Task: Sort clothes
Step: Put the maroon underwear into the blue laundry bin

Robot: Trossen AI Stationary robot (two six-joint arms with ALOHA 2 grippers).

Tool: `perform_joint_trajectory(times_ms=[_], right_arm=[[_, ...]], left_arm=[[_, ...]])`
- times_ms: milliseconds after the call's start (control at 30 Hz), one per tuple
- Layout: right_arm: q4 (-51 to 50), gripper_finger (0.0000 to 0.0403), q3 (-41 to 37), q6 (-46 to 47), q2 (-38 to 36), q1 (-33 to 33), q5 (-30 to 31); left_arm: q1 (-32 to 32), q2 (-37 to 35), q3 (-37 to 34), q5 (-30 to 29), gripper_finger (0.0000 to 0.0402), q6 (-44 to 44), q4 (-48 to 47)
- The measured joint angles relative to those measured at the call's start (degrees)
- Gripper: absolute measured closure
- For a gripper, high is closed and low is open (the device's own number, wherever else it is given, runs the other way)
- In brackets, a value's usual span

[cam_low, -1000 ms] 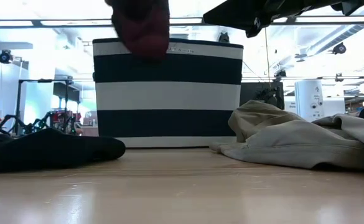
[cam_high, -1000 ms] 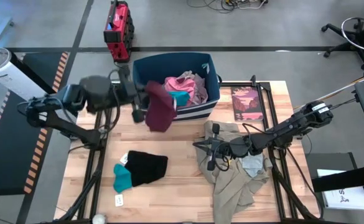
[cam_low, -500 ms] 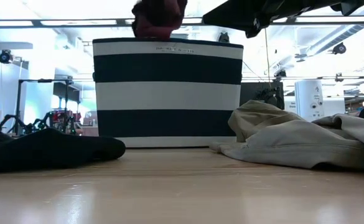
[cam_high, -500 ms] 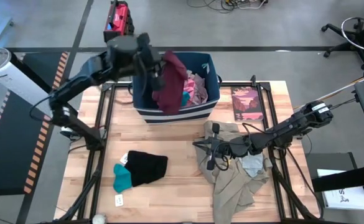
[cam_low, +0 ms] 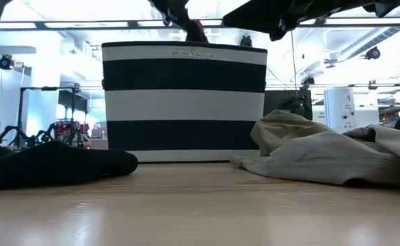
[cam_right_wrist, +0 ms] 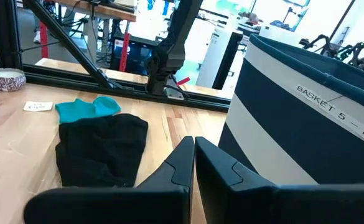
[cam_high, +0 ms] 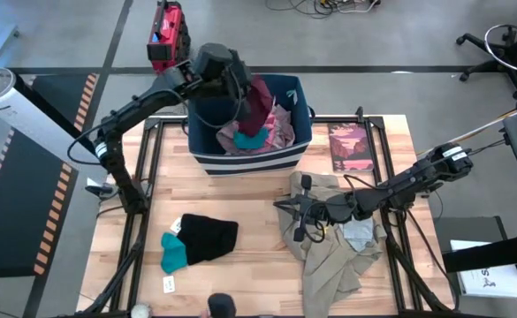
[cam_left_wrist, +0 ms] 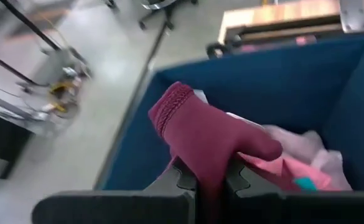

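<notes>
Left gripper (cam_left_wrist: 210, 180): its two dark fingers are pinched tight on the maroon piece (cam_left_wrist: 210, 134). In the high view it sits in the upper middle of the picture, over the bin.
Maroon piece: it hangs from the left gripper, partly down inside the bin and above the clothes that lie in there.
Bin (cam_high: 280, 157): navy with white stripes, at the upper middle of the table. It stands upright.
Clothes in the bin: a pink piece (cam_high: 276, 128) and a bit of teal (cam_high: 251, 140) lie inside, under the maroon piece.
Right gripper (cam_right_wrist: 194, 158): its fingers are pressed together with nothing between them. In the high view it is at the middle right of the picture, over the trousers.
Trousers (cam_high: 329, 256): big and khaki-beige, in a crumpled heap at the lower right of the table.
Pale grey piece (cam_high: 360, 234): small, lying on the trousers just by the right arm.
Black piece (cam_high: 209, 237): flat on the table at the lower left.
Teal piece (cam_high: 173, 253): touching the black piece, on its left edge.
Book (cam_high: 351, 146): reddish cover, flat on the table just right of the bin.
Table (cam_high: 240, 283): light wood.
</notes>
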Motion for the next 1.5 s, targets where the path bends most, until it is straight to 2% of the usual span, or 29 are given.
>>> perform_joint_trajectory(times_ms=[200, 533, 700, 1033, 1167, 1300, 1500], right_arm=[[-0.03, 0.0403, 0.0, 0.26, 0.0, -0.25, -0.02], [-0.03, 0.0403, 0.0, 0.47, 0.0, -0.32, -0.02], [-0.04, 0.0403, 0.0, 0.51, 0.0, -0.32, -0.02], [-0.51, 0.0403, 0.0, 0.68, 0.0, -0.32, -0.02], [-1.59, 0.0403, 0.0, 1.69, -0.02, -0.32, -0.02], [-2.58, 0.0403, 0.0, 3.2, -0.02, -0.32, -0.02], [-3.03, 0.0403, 0.0, 3.46, -0.02, -0.32, 0.39]], left_arm=[[2.24, 2.47, -3.63, 4.73, 0.0401, 0.14, -0.33], [2.88, 6.52, -10.22, 4.88, 0.0401, 2.65, -7.62], [2.83, 7.63, -12.84, 4.88, 0.0401, 3.49, -7.71], [3.05, 13.01, -14.15, 4.95, 0.0401, 2.63, -10.89], [3.05, 15.46, -14.15, 4.94, 0.04, -0.56, -12.22], [2.86, 16.82, -14.17, 4.9, 0.0373, -2.43, -13.61], [2.09, 14.99, -13.3, 4.85, 0.0297, -2.47, -14.17]])
